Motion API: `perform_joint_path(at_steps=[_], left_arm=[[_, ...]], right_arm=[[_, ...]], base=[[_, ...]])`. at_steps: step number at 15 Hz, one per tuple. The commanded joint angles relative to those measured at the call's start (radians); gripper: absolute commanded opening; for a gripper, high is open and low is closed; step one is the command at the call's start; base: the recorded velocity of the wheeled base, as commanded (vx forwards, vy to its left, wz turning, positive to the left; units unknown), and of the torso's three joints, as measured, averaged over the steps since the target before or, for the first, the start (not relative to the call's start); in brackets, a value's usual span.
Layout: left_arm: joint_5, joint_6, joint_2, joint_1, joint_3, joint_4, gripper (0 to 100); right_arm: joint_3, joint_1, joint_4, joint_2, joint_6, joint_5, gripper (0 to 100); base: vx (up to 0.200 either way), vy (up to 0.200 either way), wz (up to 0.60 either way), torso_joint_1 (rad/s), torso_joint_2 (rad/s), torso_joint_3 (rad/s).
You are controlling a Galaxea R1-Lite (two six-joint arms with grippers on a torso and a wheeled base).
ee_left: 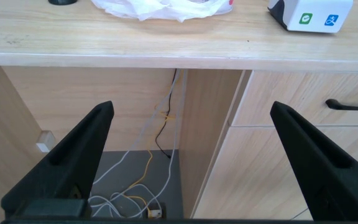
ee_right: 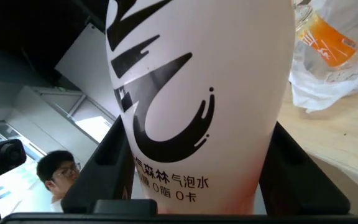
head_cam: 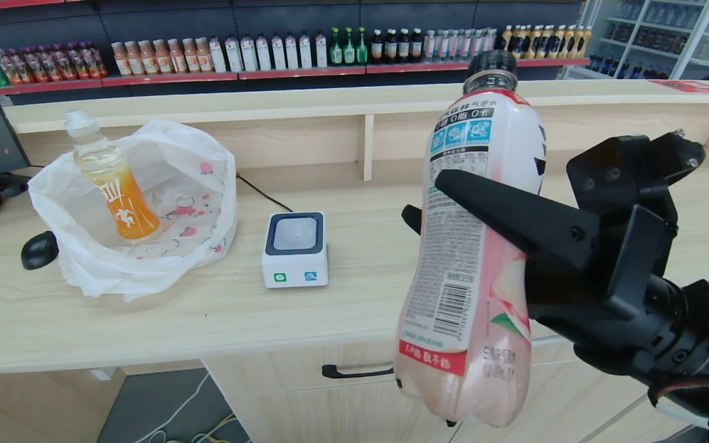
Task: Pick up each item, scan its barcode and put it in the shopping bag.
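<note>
Clamps bottle (head_cam: 471, 258) in right gripper (head_cam: 425, 198), near upright, cap up, barcode facing robot; sits right of upward-facing scanner (head_cam: 295, 249). Holds left gripper (ee_left: 191, 112) spread, empty.

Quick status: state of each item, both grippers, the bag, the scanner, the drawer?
pink bottle: held in the air, tilted, cap on, barcode facing the head camera
right gripper: shut on pink bottle
left gripper: open, empty, a little higher than the counter top
shopping bag: open, on the counter
orange bottle: in the shopping bag, leaning, cap on
scanner: on the counter, window up, uncovered
drawer: shut
</note>
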Motion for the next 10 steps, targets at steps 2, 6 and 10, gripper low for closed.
perform_joint_path(at_steps=[2,6,10], left_arm=[[0.000,0.000,0.000,0.000,0.000,0.000,100],[0.000,0.000,0.000,0.000,0.000,0.000,100],[0.000,0.000,0.000,0.000,0.000,0.000,100]], right_arm=[[0.003,0.003,-0.001,-0.030,0.043,0.000,0],[0.003,0.025,-0.001,-0.031,0.094,0.000,0],[0.001,0.025,-0.001,-0.039,0.132,0.000,0]], base=[[0.000,0.000,0.00,0.000,0.00,0.000],[0.000,0.000,0.00,0.000,0.00,0.000],[0.000,0.000,0.00,0.000,0.00,0.000]])
